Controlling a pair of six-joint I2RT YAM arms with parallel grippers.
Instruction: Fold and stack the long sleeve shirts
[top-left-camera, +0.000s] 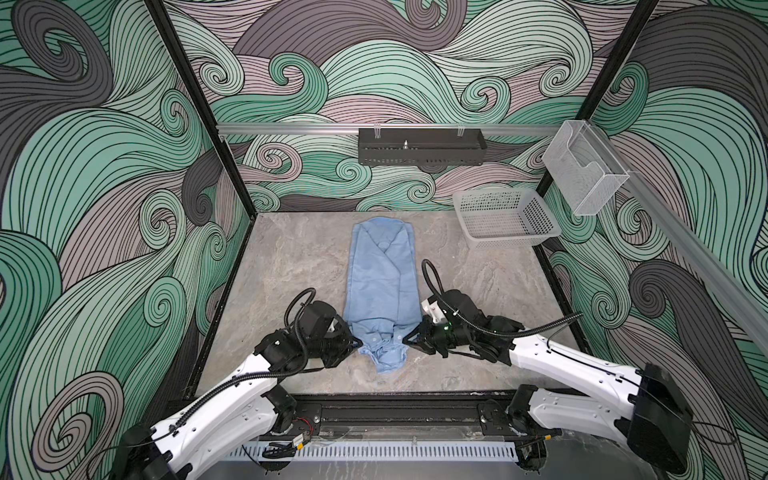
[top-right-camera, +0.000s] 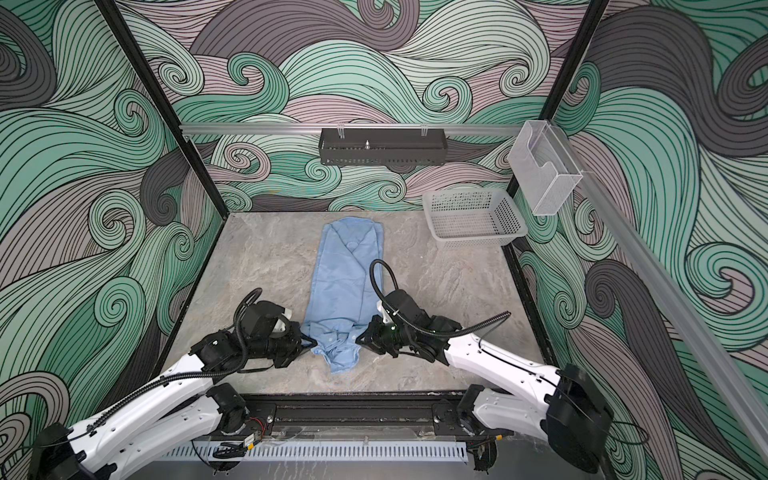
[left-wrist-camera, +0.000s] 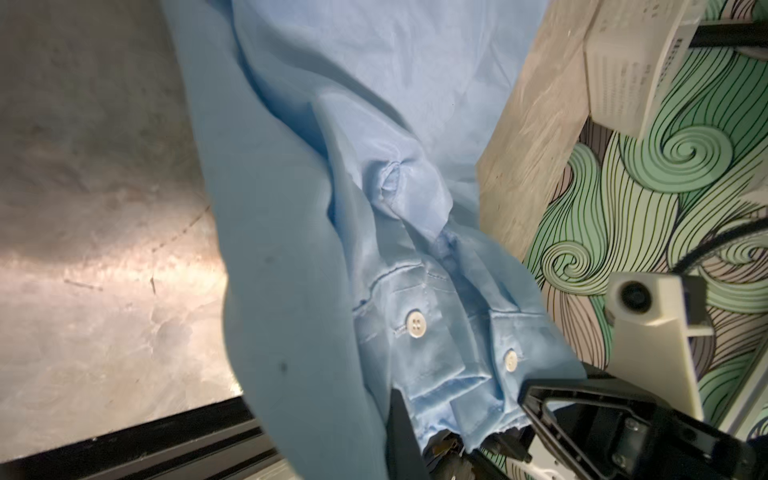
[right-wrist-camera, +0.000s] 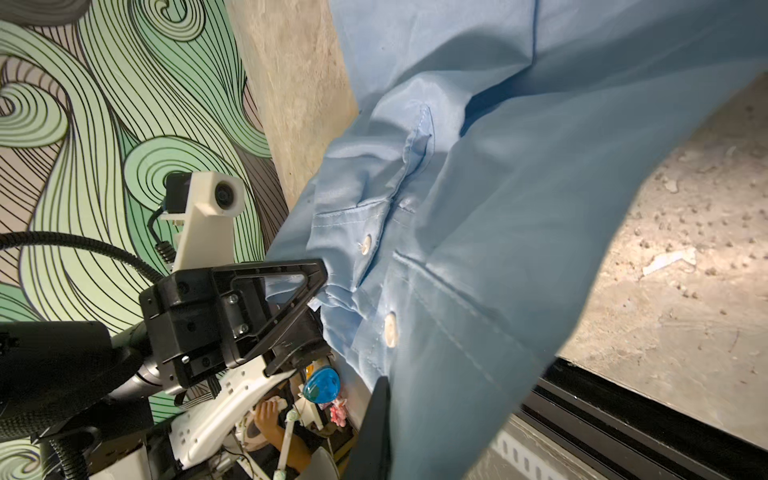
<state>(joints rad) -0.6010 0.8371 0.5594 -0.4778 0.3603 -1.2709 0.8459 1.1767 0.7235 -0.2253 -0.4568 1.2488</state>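
Held shirt (top-left-camera: 380, 282) by its near hem, lengthwise on bench (top-left-camera: 291, 266), with left gripper (top-left-camera: 359, 343) and right gripper (top-left-camera: 405, 340) both clamped on cloth. Risked spilling loose cuffs (left-wrist-camera: 399, 332) or skewing fold through uneven lifting.

The left arm (top-left-camera: 232, 399) and right arm (top-left-camera: 573, 365) have white shells, black joints, looping black corrugated cables (right-wrist-camera: 62, 239) and cream camera mounts (right-wrist-camera: 208, 216).

The shirt (top-left-camera: 381, 282) lies lengthwise along the middle of the worktop (top-left-camera: 291, 266), collar end toward the back wall. The left jaws meet its near end from the left, the right jaws from the right. The basket (top-left-camera: 513, 241) sits in the back right corner, well apart.
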